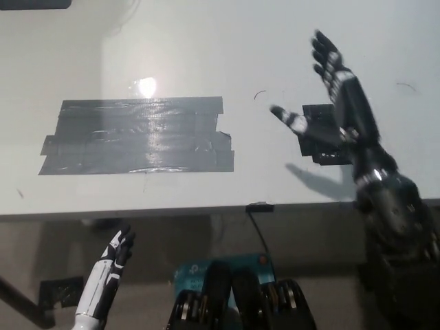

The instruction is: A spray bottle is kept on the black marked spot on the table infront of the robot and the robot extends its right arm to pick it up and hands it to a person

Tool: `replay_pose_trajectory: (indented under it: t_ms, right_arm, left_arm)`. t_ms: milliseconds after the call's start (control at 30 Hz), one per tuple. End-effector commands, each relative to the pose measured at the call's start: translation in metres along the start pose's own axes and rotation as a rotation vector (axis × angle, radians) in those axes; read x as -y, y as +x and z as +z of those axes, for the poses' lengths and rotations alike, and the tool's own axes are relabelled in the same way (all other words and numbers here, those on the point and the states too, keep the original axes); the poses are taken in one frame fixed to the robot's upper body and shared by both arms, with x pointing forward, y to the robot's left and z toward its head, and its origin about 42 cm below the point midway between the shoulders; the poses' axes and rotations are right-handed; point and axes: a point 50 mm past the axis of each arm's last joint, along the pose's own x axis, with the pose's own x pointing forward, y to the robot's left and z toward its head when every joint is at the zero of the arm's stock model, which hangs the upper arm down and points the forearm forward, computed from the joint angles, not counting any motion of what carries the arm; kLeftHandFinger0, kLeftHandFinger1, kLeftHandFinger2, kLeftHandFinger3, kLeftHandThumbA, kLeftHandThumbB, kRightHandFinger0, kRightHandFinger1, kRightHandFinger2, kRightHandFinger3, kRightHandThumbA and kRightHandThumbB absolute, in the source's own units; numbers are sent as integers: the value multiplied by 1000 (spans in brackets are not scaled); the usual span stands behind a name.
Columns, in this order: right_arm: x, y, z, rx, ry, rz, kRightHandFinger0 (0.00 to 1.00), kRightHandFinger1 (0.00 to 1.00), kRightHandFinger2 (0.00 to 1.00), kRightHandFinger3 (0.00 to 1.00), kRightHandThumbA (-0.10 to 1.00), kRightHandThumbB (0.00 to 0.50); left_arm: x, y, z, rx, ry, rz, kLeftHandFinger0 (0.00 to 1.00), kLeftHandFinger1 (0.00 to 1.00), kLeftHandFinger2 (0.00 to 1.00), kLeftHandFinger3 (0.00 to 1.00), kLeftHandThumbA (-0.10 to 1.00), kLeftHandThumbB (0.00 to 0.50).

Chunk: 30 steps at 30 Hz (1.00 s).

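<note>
Black and empty, the robot's right hand (335, 103) hovers with fingers spread over the small taped square (328, 134) near the table's (206, 41) right edge. No spray bottle is in view. Its white left hand (113, 265) rests below the table's front edge, fingers loosely apart.

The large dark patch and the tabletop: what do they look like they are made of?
The large dark patch looks like overlapping strips of glossy grey-black tape: seams, ragged ends, wrinkled glare. The tabletop seems smooth white laminate or painted board, semi-gloss, showing a lamp reflection; exact material unclear.
</note>
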Motion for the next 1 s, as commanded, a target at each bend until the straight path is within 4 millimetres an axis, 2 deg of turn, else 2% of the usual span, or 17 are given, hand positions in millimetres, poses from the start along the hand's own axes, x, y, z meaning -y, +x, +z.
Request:
replay_pose_trajectory:
  t_ms: [0, 33, 200, 233, 367, 467, 533, 700, 967]
  right_arm:
    - [12, -109, 72, 237, -73, 83, 1000, 1000, 1000, 1000, 1000, 417]
    - [13, -120, 52, 171, -64, 69, 1000, 1000, 1000, 1000, 1000, 406]
    - [14, -148, 4, -4, -37, 47, 1000, 1000, 1000, 1000, 1000, 391]
    - [13, -159, -19, -82, -8, 41, 1000, 1000, 1000, 1000, 1000, 388]
    - [13, -180, -62, -202, 22, 21, 1000, 1000, 1000, 1000, 983, 376]
    - [14, -187, -84, -255, -5, 7, 1000, 1000, 1000, 1000, 981, 373]
    - [15, -192, -97, -302, -12, 8, 1000, 1000, 1000, 1000, 973, 347]
    - [16, -192, -115, -338, -16, 22, 1000, 1000, 1000, 1000, 948, 314]
    - [14, -191, -122, -338, -31, 32, 1000, 1000, 1000, 1000, 950, 312]
  left_arm:
    - [-3, 1, 7, 54, 22, -17, 1000, 1000, 1000, 1000, 1000, 320]
    - [-2, -2, 6, 46, 16, -17, 1000, 1000, 1000, 1000, 1000, 334]
    - [0, -9, 1, 31, 11, -17, 1000, 1000, 1000, 1000, 1000, 338]
    - [1, -12, -2, 25, 13, -16, 1000, 1000, 1000, 1000, 1000, 341]
    - [5, -18, -7, 14, 7, -21, 1000, 1000, 1000, 1000, 1000, 343]
    - [7, -22, -10, 4, 0, -22, 1000, 1000, 1000, 1000, 1000, 345]
    - [9, -23, -11, -4, -8, -18, 1000, 1000, 1000, 1000, 1000, 330]
    - [8, -21, -11, 3, -12, -14, 1000, 1000, 1000, 1000, 1000, 284]
    - [7, -18, -10, 11, 1, -11, 1000, 1000, 1000, 1000, 1000, 292]
